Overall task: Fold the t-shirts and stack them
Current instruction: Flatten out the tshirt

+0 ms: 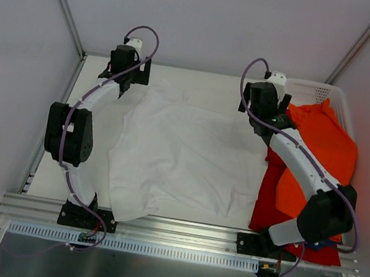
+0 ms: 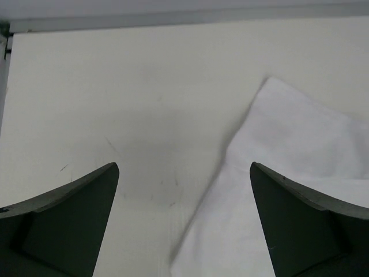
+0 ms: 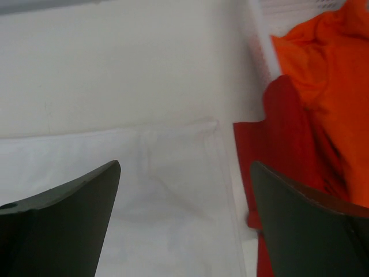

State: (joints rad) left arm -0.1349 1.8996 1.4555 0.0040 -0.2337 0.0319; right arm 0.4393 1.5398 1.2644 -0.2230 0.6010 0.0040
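Observation:
A plain white t-shirt (image 1: 182, 159) lies spread flat across the middle of the table. An orange t-shirt (image 1: 326, 141) is bunched at the right, partly over the basket rim, and it rests on a red t-shirt (image 1: 269, 202) that hangs to the near edge. My left gripper (image 1: 125, 75) hovers over the white shirt's far left corner (image 2: 288, 150). It is open (image 2: 184, 167), with nothing between its fingers. My right gripper (image 1: 264, 107) is over the shirt's far right corner (image 3: 161, 190), open (image 3: 185, 165) and empty. Beside it are the red cloth (image 3: 288, 133) and the orange cloth (image 3: 328, 69).
A white plastic mesh basket (image 1: 312, 91) stands at the far right corner, also seen in the right wrist view (image 3: 262, 40). Bare table (image 1: 206, 83) runs along the far side. Grey walls close the sides and back, and a metal rail (image 1: 179, 231) lines the near edge.

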